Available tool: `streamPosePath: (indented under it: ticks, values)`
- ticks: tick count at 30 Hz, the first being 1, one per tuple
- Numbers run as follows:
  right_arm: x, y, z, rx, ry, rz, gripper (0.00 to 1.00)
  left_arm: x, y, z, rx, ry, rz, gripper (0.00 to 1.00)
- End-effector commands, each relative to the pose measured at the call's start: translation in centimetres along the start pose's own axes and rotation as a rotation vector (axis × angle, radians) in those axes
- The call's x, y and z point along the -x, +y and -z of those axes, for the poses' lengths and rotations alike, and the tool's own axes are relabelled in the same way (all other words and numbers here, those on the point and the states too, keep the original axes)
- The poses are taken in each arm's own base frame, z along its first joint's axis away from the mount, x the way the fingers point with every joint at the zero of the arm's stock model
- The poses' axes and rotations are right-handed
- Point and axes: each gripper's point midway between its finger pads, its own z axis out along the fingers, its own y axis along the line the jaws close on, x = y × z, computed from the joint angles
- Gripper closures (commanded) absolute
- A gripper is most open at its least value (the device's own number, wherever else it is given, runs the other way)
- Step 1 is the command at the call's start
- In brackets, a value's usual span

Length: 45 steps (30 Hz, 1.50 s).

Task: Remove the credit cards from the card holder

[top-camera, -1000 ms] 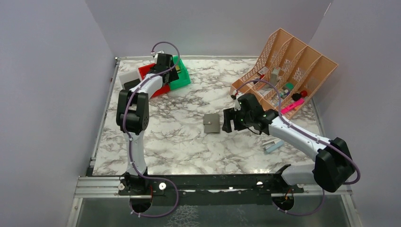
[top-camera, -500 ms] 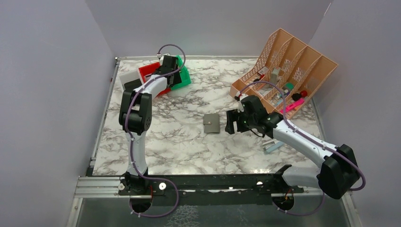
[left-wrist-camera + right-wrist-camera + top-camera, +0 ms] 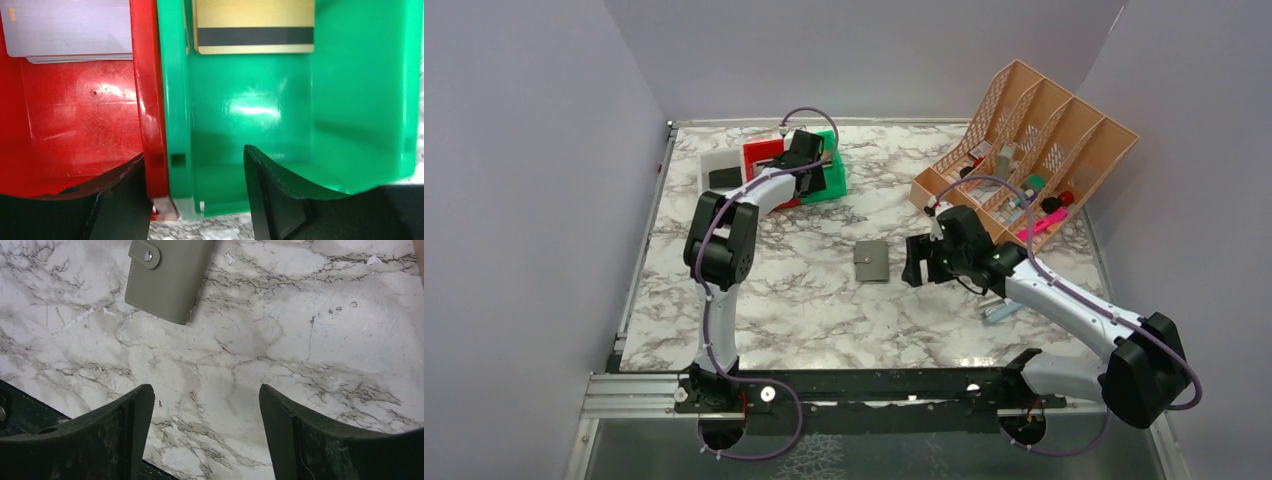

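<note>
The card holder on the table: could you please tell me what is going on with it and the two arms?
The card holder lies closed on the marble table, its snap tab fastened, with nothing gripping it. The right gripper hovers open just beside it. The left gripper is open at the far left, straddling the wall between the red bin and the green bin. A gold card lies in the green bin and grey cards in the red one.

My counter (image 3: 804, 290): white marble, grey veins, slight glare by the near edge. Plain lilac walls (image 3: 524, 200) along left, far, right edges. Metal rail (image 3: 624, 395) at near edge.
</note>
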Motion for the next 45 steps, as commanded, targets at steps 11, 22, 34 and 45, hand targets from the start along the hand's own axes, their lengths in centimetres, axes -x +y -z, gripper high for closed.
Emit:
streamPosePath:
  ticks: [11,22,34,45]
  values:
    - [0.1,0.8,-1.9,0.038,-0.020,-0.092,0.20,-9.6,-6.6,4.9,-0.115,0.173,-0.013,0.36]
    - [2.0,3.1,-8.3,0.126,-0.044,-0.345,0.30,-12.0,-8.2,6.2,-0.155,0.211,0.010,0.33]
    - [-2.5,1.9,-10.0,0.115,0.047,-0.308,0.77,-12.3,-9.2,7.0,-0.188,0.219,0.020,0.33]
    - [-10.9,1.7,-5.1,0.195,0.181,-0.348,0.85,-16.2,-11.1,8.9,-0.236,0.278,0.021,0.32]
